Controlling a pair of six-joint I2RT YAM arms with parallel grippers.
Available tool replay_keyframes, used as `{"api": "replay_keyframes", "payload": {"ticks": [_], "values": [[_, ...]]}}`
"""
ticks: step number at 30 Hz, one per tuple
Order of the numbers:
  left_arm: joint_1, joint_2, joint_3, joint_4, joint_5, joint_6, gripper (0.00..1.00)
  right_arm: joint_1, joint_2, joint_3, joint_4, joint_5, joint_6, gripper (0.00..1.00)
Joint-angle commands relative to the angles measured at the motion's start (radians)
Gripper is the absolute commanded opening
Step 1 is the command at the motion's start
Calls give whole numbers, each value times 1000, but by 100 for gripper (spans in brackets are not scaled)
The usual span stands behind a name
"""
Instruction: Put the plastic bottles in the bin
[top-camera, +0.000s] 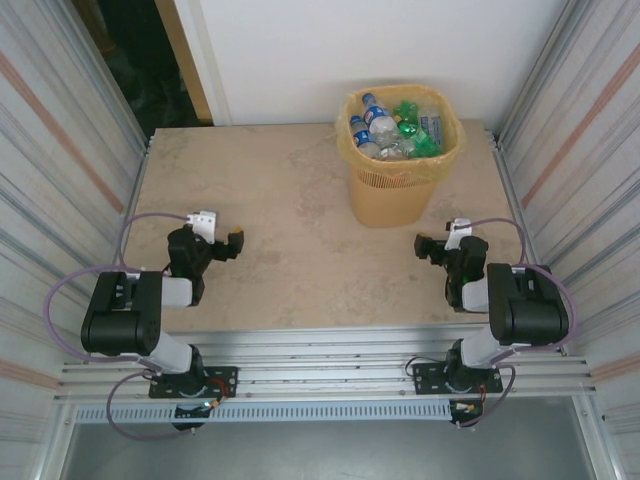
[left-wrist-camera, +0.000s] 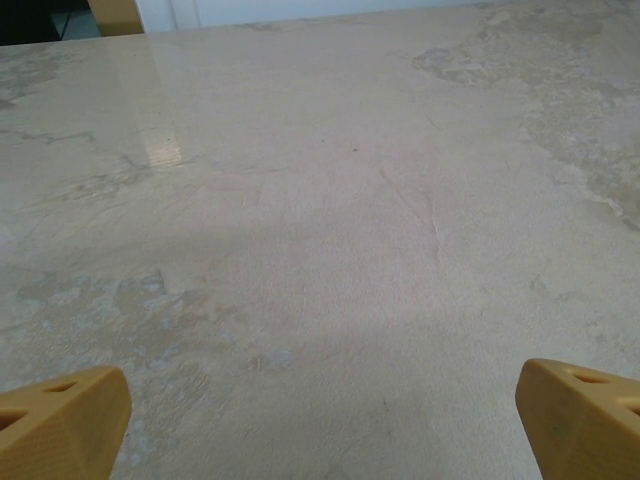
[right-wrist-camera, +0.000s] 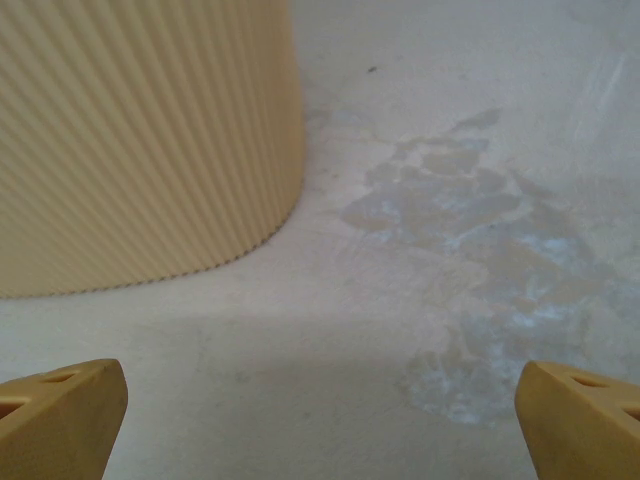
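Note:
The yellow-beige bin (top-camera: 392, 195) stands at the back right of the table, lined with a translucent orange bag. Several plastic bottles (top-camera: 395, 128), green ones and clear ones with blue labels, lie inside it. My left gripper (top-camera: 228, 243) hovers low at the near left, open, with bare tabletop between its yellow fingertips (left-wrist-camera: 62, 415). Near the front right, my right gripper (top-camera: 424, 246) is open too, pointing to the back of the table, with the bin ahead to its left. The bin's ribbed wall (right-wrist-camera: 140, 140) stands at the upper left of the right wrist view, apart from the fingertips (right-wrist-camera: 580, 420).
The table (top-camera: 280, 200) has a beige marbled top. Corrugated metal walls close in both sides, and a white wall stands behind. A dark doorway opens at the back left. An aluminium rail with both arm bases runs along the near edge.

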Motion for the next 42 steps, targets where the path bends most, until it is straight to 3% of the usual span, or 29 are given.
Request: {"api": "replay_keyframes", "payload": {"ticks": [1, 15, 18, 42], "values": [[11, 0, 39, -38, -74, -26, 99, -29, 14, 138, -111, 22, 44, 98], [8, 8, 71, -89, -116, -38, 99, 11, 7, 154, -160, 67, 14, 98], [-17, 10, 74, -94, -175, -31, 99, 14, 7, 152, -160, 71, 13, 98], [-17, 6, 71, -89, -175, -29, 99, 13, 9, 154, -162, 72, 13, 98]]}}
